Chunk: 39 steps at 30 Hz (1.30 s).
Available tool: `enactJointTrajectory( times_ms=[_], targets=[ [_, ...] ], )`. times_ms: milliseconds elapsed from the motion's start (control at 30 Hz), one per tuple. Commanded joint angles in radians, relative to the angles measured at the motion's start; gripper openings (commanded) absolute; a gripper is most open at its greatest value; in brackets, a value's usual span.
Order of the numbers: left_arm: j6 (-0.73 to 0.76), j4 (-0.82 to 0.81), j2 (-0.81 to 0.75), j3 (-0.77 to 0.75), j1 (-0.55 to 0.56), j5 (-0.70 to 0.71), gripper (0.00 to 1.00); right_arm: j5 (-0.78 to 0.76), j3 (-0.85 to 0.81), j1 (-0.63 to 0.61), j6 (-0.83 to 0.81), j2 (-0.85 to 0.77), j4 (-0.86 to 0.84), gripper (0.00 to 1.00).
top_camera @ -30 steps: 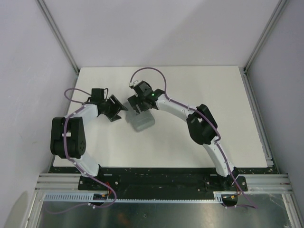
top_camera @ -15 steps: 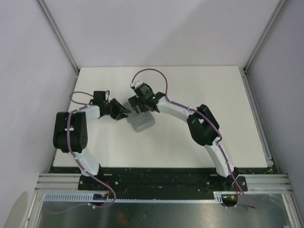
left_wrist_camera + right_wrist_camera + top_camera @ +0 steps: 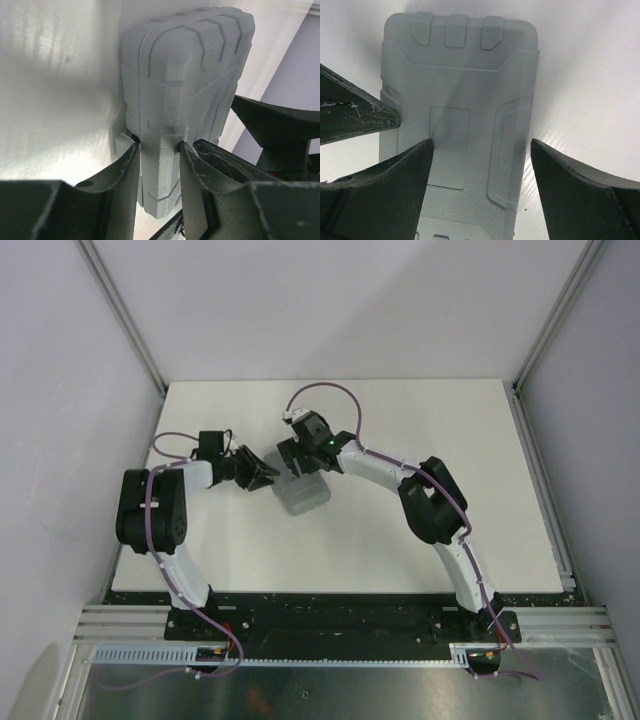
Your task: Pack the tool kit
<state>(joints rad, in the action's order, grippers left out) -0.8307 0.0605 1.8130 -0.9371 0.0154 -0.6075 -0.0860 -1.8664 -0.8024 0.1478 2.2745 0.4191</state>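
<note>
1. The left fingers [image 3: 125,170] are pressed on both sides of the thin edge of the grey case [image 3: 185,65], so the case is pinched by the left gripper [image 3: 159,145].
2. The right fingers [image 3: 570,180] are spread wide over the flat lid. Nothing is held by the right gripper [image 3: 480,145].
3. The case is shut and is found on the white table [image 3: 450,440], a little left of the middle.
4. The case could be tipped or slid away, because only its edge is squeezed.
5. The two grippers could be bumped together, because they are so close.
</note>
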Motion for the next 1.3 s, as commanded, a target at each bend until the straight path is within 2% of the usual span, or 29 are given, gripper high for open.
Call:
enactJointTrajectory(
  times_ms=[0, 167, 267, 367, 700, 867, 1167, 1267],
  targets=[
    [0.055, 0.139, 0.119, 0.046, 0.086, 0.057, 0.31, 0.115, 0.171, -0.008, -0.002, 0.073, 0.264, 0.83],
    [0.052, 0.138, 0.116, 0.059, 0.113, 0.066, 0.37, 0.15, 0.301, -0.008, 0.022, 0.004, 0.239, 0.82],
    [0.038, 0.134, 0.124, 0.062, 0.128, 0.07, 0.47, 0.18, 0.324, -0.016, 0.026, -0.002, 0.247, 0.82],
    [0.015, 0.099, 0.13, 0.072, 0.155, 0.049, 0.5, 0.226, 0.319, -0.026, 0.035, 0.005, 0.26, 0.81],
    [-0.072, -0.083, 0.132, 0.165, 0.206, 0.019, 0.47, 0.414, 0.301, -0.006, 0.147, 0.036, 0.221, 0.76],
    [-0.091, -0.149, 0.131, 0.197, 0.24, 0.032, 0.5, 0.473, 0.253, -0.005, 0.199, 0.069, 0.239, 0.75],
    [-0.194, -0.311, 0.151, 0.235, 0.313, 0.041, 0.5, 0.635, 0.245, 0.019, 0.366, 0.096, 0.129, 0.6],
    [-0.259, -0.418, 0.172, 0.269, 0.336, 0.039, 0.49, 0.681, 0.255, 0.036, 0.416, 0.098, 0.086, 0.58]
  ],
)
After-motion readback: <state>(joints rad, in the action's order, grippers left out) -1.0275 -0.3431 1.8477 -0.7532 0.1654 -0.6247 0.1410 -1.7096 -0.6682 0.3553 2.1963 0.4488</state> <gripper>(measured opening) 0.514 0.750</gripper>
